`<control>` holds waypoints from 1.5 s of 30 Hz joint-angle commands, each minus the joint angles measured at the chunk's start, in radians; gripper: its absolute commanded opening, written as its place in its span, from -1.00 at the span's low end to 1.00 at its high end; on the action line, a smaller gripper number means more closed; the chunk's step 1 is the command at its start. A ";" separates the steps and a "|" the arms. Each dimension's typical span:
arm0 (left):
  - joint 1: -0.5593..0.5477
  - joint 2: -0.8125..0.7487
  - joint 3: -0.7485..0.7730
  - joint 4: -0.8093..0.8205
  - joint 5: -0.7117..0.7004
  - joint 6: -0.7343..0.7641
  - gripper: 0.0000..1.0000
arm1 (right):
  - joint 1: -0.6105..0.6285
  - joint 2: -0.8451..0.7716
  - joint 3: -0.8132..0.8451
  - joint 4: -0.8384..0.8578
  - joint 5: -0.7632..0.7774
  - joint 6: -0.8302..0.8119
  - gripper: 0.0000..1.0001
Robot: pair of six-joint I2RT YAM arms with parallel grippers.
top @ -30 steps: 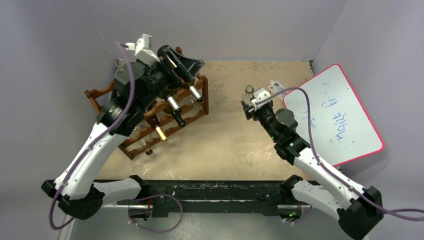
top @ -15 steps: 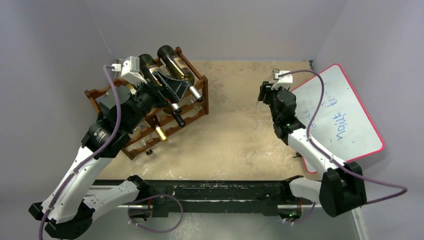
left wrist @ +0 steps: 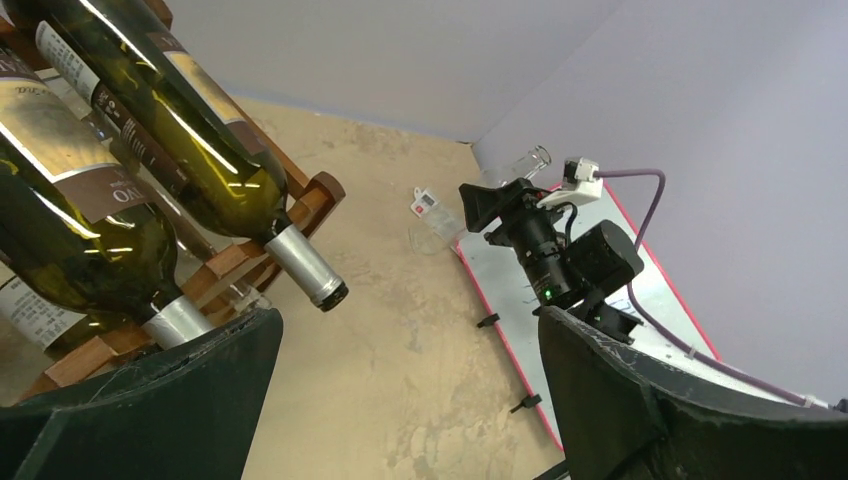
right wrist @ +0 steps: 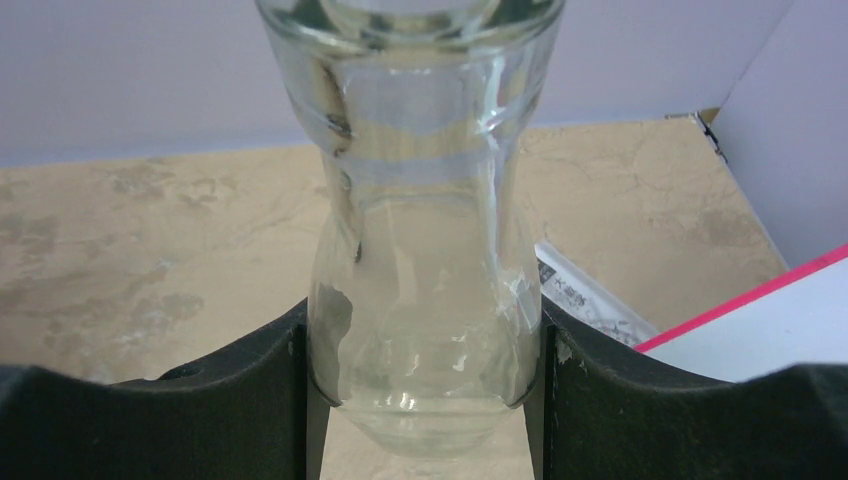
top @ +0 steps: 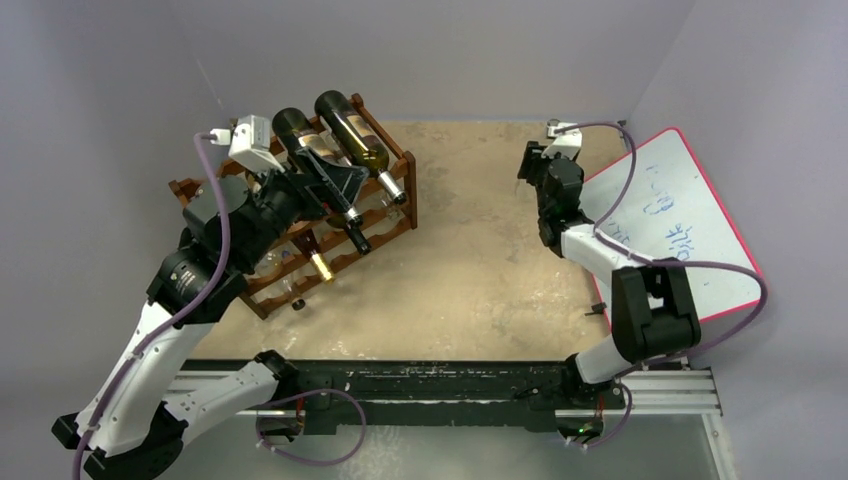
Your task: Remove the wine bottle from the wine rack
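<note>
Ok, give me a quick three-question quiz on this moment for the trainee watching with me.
1. True or false: the left gripper is shut on a bottle.
2. Multiple choice: what sits between the fingers of the right gripper?
A. a clear glass bottle
B. a marker pen
C. nothing
3. Short answer: what do the dark wine bottles lie on?

Key
1. False: its jaws stand wide open beside the bottle necks, touching none.
2. A
3. The wine rack, at the table's far left.
</note>
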 commanded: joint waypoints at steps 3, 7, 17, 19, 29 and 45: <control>0.001 -0.033 0.028 -0.023 -0.003 0.058 1.00 | -0.042 0.049 0.073 0.155 0.007 -0.008 -1.00; 0.001 -0.053 0.013 -0.036 -0.031 0.076 1.00 | -0.058 0.081 0.040 0.206 -0.010 -0.004 -1.00; 0.002 -0.045 0.056 -0.073 -0.074 0.081 1.00 | -0.074 0.129 -0.009 0.269 0.000 0.015 -0.70; 0.001 -0.043 0.058 -0.069 -0.086 0.072 1.00 | -0.075 0.141 -0.003 0.261 -0.008 0.011 -0.65; 0.001 -0.032 0.076 -0.059 -0.063 0.021 1.00 | -0.076 0.156 -0.018 0.257 -0.035 0.016 -0.45; 0.001 -0.040 0.053 -0.055 -0.060 -0.021 1.00 | -0.075 -0.008 -0.052 0.143 -0.029 -0.010 1.00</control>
